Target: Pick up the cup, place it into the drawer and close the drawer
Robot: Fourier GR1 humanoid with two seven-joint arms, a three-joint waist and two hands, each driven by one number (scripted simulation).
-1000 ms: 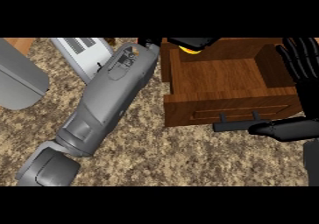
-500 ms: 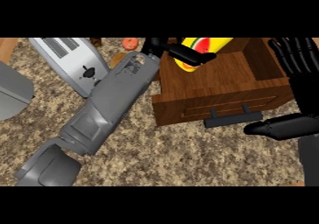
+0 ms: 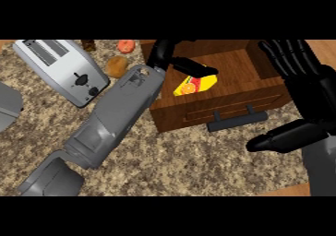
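The wooden drawer [image 3: 266,94] stands open at the upper right, its black handle [image 3: 237,120] facing me. A yellow cup [image 3: 195,85] with an orange and red pattern sits low inside the drawer, near its front left corner. My left hand [image 3: 176,59] reaches in over the drawer's left wall, its black fingers curled across the cup's top. Its grey forearm runs diagonally from the lower left. My right hand [image 3: 319,94] is open beside the drawer's right end, fingers straight and pointing away, thumb below the drawer front.
A silver toaster [image 3: 62,69] stands at the upper left on the speckled counter [image 3: 191,161]. To the right of it are a brown roll [image 3: 117,66], an orange-red item [image 3: 126,46] and a dark bottle [image 3: 89,44]. A grey rounded object [image 3: 3,106] shows at the left edge.
My left hand has carried the cup down and toward the drawer's front, so it now sits low inside. The right hand stays beside the drawer.
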